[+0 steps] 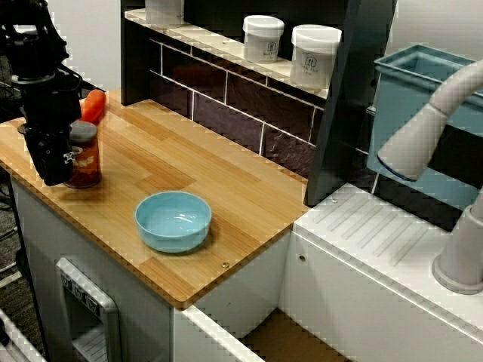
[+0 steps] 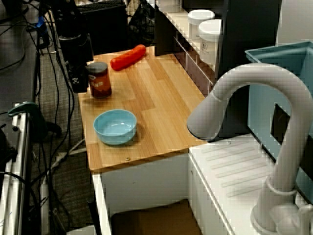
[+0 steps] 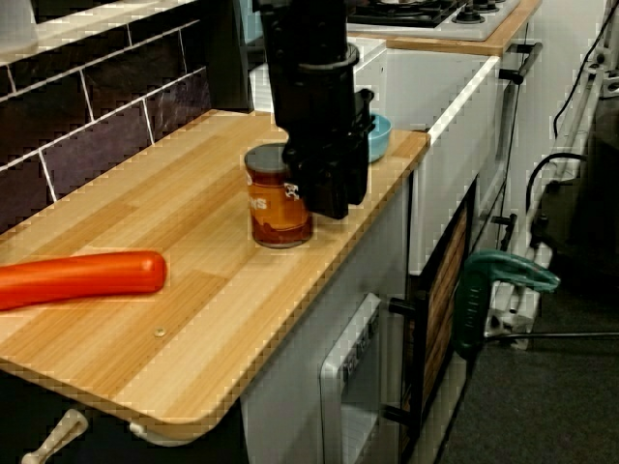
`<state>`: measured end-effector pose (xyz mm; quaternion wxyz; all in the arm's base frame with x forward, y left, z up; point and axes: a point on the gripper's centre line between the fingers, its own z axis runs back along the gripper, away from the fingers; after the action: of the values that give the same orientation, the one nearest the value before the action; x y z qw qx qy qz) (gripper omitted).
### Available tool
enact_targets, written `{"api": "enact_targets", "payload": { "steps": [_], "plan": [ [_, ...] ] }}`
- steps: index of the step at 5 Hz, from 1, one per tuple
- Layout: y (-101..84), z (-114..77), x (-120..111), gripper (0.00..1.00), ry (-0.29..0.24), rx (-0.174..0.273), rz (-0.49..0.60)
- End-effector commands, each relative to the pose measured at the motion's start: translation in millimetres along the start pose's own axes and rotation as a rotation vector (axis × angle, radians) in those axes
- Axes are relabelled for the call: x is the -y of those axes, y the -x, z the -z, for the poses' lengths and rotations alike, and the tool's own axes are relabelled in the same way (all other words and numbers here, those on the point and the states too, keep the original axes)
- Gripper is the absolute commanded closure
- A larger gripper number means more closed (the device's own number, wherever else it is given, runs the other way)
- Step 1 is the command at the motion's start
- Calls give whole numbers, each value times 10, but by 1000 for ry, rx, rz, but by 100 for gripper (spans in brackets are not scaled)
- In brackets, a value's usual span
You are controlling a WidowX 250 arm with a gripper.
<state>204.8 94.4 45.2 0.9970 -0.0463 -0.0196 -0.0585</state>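
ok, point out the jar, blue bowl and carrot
jar [image 3: 271, 208], low counter view, orange label
blue bowl [image 1: 172, 240], view from above, front outer wall
carrot [image 2: 128, 57], view past the tap, mid-length

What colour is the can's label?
Orange-red; the can shows best in the low side view.

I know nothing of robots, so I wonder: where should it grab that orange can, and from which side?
The can stands upright on the wooden counter with straight sides, so likely grip its round wall at mid-height, fingers descending from above. The gripper hangs close beside it.
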Motion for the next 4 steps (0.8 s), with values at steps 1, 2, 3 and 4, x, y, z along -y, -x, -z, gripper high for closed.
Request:
{"api": "enact_targets", "payload": {
  "steps": [1, 2, 3, 4],
  "plan": [
    [-157, -45, -27, 100, -10, 8, -20],
    [-331, -63, -66, 100, -2, 8, -36],
    [-543, -94, -126, 100, -1, -1, -53],
    [-724, -171, -229, 100, 24, 14, -88]
  ]
}}
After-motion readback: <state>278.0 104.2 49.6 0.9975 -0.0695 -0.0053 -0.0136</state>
